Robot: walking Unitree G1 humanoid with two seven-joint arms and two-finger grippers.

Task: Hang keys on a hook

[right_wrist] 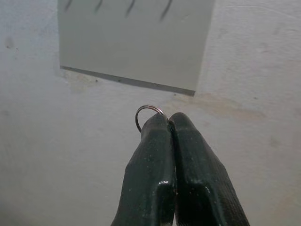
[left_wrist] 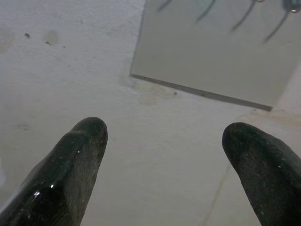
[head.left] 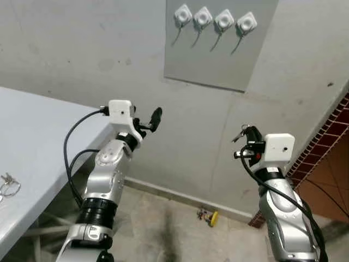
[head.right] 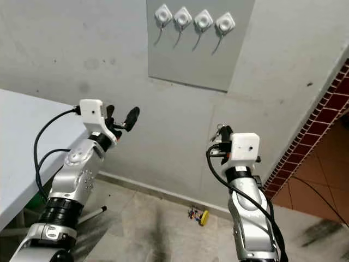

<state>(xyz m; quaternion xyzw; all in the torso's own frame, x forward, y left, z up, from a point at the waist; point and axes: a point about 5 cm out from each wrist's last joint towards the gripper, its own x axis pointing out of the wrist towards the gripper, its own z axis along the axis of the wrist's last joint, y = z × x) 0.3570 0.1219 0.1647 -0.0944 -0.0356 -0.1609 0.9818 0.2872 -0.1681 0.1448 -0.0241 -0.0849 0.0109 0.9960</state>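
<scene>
Right end effector (right_wrist: 170, 123) pinching key ring (right_wrist: 146, 113) below hook panel (head.left: 218, 49), left end effector (left_wrist: 164, 141) spread wide

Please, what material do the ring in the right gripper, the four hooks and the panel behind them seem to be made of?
The ring, pinched in the shut right gripper, looks like thin bright metal wire: it glints. Each of the hooks seems to have a glossy white plastic base with a thin dark prong, probably metal. The panel is flat, matte grey; painted board or sheet, I cannot tell which.
</scene>
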